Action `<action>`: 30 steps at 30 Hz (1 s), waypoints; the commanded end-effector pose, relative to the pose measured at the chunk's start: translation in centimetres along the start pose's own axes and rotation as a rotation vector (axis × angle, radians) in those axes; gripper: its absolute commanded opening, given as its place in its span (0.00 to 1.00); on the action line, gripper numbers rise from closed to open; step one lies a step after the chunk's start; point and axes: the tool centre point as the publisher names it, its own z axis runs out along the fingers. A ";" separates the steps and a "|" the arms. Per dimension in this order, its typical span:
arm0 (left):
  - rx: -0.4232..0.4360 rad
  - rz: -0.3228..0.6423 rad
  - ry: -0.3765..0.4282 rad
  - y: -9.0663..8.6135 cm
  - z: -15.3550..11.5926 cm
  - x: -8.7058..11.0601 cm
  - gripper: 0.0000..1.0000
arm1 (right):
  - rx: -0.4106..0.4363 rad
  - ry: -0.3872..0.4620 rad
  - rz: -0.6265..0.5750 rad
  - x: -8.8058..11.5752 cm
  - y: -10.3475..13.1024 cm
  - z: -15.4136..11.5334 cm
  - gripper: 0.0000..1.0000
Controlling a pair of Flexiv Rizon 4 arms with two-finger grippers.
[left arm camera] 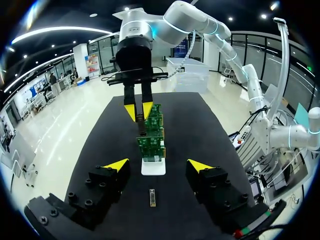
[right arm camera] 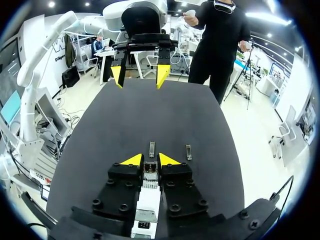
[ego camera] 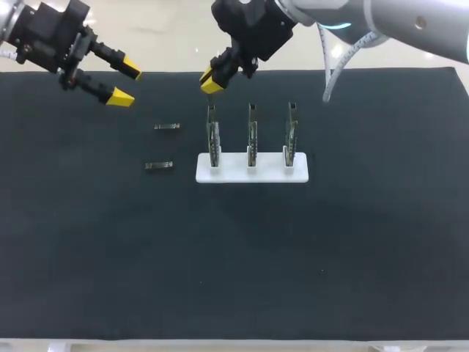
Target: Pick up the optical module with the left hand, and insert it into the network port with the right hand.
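Left gripper (ego camera: 126,83) hangs over the far left of the mat (ego camera: 234,257), jaws wide apart and empty; that spread suits coming down over a slim part, and one pick looks already made, with a module now in the right gripper; the near module (ego camera: 158,166) lies flat on the mat, near the left end of the white base (ego camera: 234,174); in the left wrist view it sits ahead of this gripper, in line with the gap; the far module (ego camera: 167,127) lies beyond it, parallel and apart; nothing touches either. Each is a small, narrow metal bar, dull grey with brighter glints, lying lengthways across the table; I judge it light and rigid, easiest taken across its narrow sides. 3 green boards (ego camera: 251,139) stand upright in a row in the base, presumably so a module can be pushed straight down into a top edge; right gripper (ego camera: 212,79) hovers just above the left board (ego camera: 212,139), likely staged for insertion; something small and metallic shows before it in its own view, the module it grips
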 end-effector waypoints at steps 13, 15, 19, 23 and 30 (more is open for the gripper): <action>0.001 0.000 0.003 0.0 0.0 0.0 1.00 | -0.002 0.003 0.015 -0.2 0.2 0.1 0.00; 0.001 0.000 0.003 0.0 0.0 0.0 1.00 | -0.003 0.006 0.014 -0.4 0.1 -0.1 0.00; 0.001 0.000 0.003 0.0 0.0 0.0 1.00 | -0.008 0.002 0.018 -0.4 0.1 -0.2 0.00; 0.001 0.000 0.003 0.0 0.0 0.0 1.00 | -0.007 0.001 0.019 -0.4 0.0 -0.2 0.00; 0.001 0.000 0.003 0.0 0.0 0.0 1.00 | -0.004 -0.004 0.017 -0.1 -0.1 0.1 0.00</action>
